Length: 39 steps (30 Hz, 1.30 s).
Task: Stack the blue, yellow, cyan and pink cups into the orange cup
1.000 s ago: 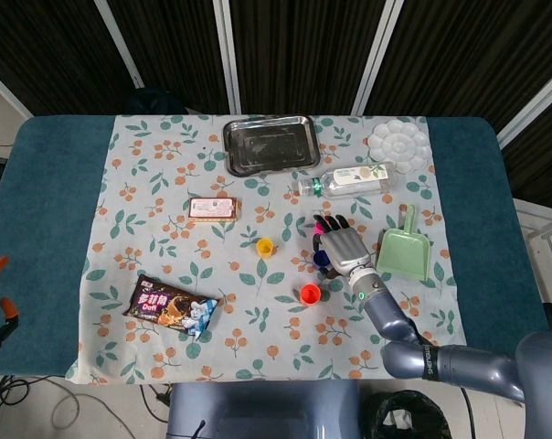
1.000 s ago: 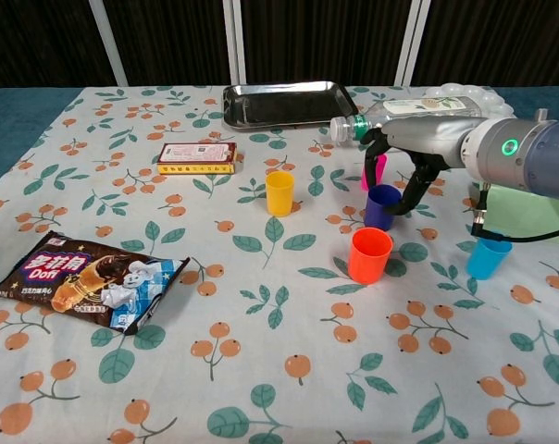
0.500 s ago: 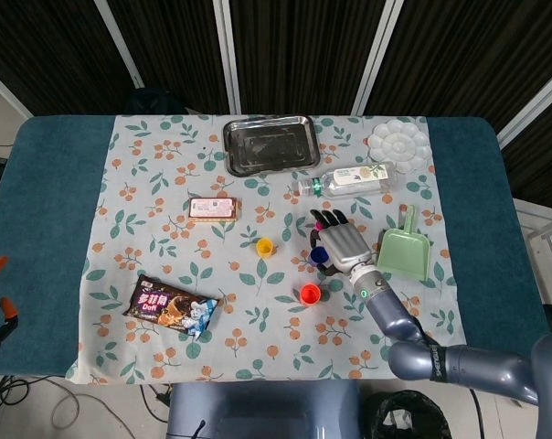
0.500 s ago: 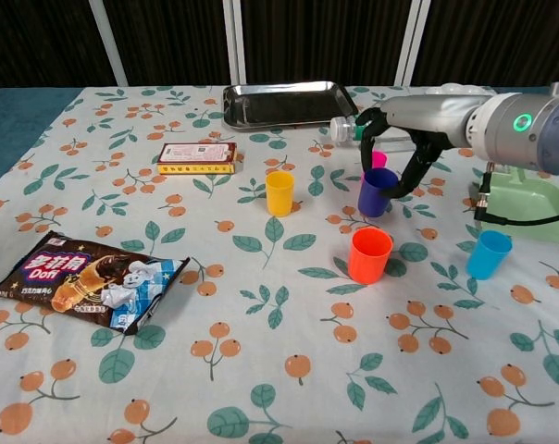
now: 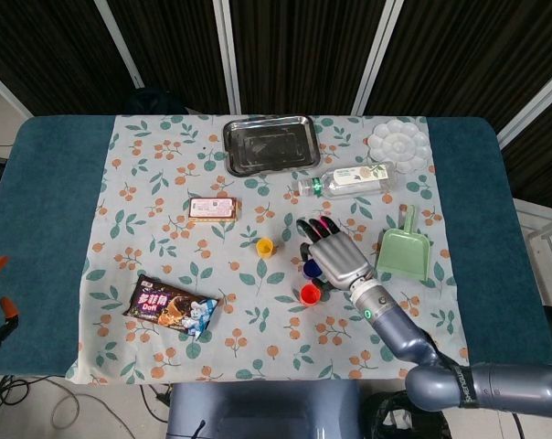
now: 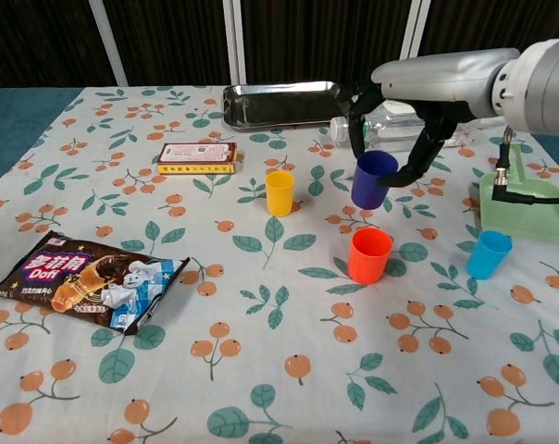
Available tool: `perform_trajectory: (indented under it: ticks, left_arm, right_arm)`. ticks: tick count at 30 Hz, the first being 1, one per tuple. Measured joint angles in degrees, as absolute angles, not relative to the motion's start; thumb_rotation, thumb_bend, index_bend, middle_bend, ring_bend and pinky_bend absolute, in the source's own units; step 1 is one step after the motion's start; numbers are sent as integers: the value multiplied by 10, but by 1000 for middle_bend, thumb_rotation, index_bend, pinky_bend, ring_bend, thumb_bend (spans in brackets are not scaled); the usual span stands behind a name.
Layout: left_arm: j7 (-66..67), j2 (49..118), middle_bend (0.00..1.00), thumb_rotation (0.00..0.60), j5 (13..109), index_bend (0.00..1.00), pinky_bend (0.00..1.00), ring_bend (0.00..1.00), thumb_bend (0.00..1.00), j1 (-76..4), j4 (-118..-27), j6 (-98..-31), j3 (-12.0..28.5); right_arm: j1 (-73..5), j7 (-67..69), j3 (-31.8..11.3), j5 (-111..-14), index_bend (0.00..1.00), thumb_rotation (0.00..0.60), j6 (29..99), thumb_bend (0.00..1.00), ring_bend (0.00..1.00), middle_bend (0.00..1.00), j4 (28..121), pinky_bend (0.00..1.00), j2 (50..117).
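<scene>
Your right hand [image 6: 391, 129] holds the blue cup [image 6: 373, 178] above the cloth, black fingers [image 6: 426, 153] curled round its upper wall from both sides, rim tilted toward you. In the head view the right hand [image 5: 335, 255] covers most of that cup.

The orange cup [image 6: 369, 254] stands upright just below and in front of the held cup, mouth open and unobstructed; the two are apart. The yellow cup [image 6: 279, 192] stands to the left, with bare cloth between it and the orange cup. The cyan cup [image 6: 488, 254] stands to the right, just beside the green dustpan [image 6: 525, 206]. The pink cup cannot be made out behind the hand.

Behind the hand lie the clear bottle [image 5: 347, 179] on its side and the steel tray [image 6: 284, 102]. A flat box [image 6: 197, 157] and a snack packet [image 6: 85, 280] lie well to the left. The near half of the tablecloth [image 6: 289, 379] is open.

Your left hand shows only at the far left edge of the head view.
</scene>
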<state>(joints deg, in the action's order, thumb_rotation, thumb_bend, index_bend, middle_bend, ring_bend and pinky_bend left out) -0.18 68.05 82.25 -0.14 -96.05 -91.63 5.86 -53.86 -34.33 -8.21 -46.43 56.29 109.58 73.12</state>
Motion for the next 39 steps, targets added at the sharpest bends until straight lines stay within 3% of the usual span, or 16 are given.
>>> perform_trajectory:
  ticks: [11,39]
  left_arm:
    - [-2,680,94,600,822,161,23,5,682,-1,-961,-916,59]
    - [1,681,94,600,823,161,23,5,682,-2,-959,-915,57]
  right_arm:
    - [-516,-408,-42,-535,492,600,639,377,0,0,1147,14,751]
    - [-503,-391,-32,-528,492,600,613,377,0,0,1118,14,764]
